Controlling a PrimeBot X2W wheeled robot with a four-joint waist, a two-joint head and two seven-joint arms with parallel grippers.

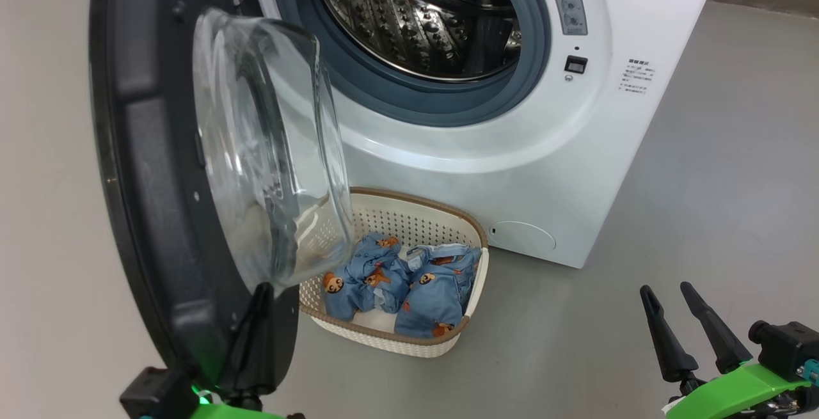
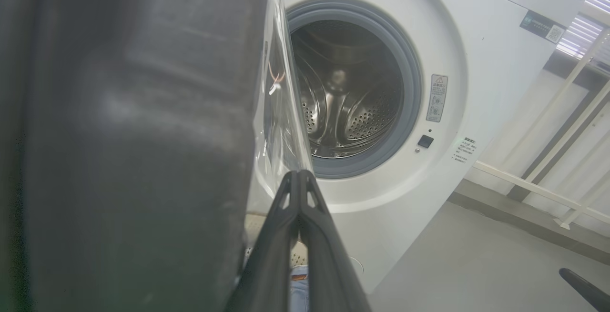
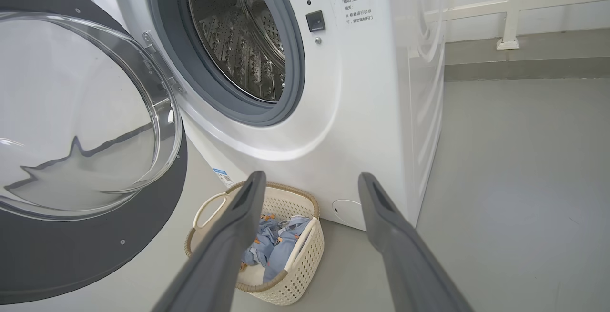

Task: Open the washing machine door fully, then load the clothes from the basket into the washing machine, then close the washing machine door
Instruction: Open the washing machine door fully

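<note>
Door (image 1: 160, 214) stood open at the washing machine's (image 1: 512, 169) left; basket (image 1: 409, 208) of clothes (image 1: 397, 284) sat before it. Left claw (image 1: 261, 291), fingers pressed together, was at the door's lower rim; right claw (image 1: 665, 288) gaped wide, empty.

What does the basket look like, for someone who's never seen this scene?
Start at the big white washing machine, round door swung open. On the grey floor at its foot, just beside the open door, sits the basket. Unlike the smooth machine and black-rimmed door beside it, it is small, cream, perforated plastic with a brown rim, and holds blue bear-print clothes.
</note>
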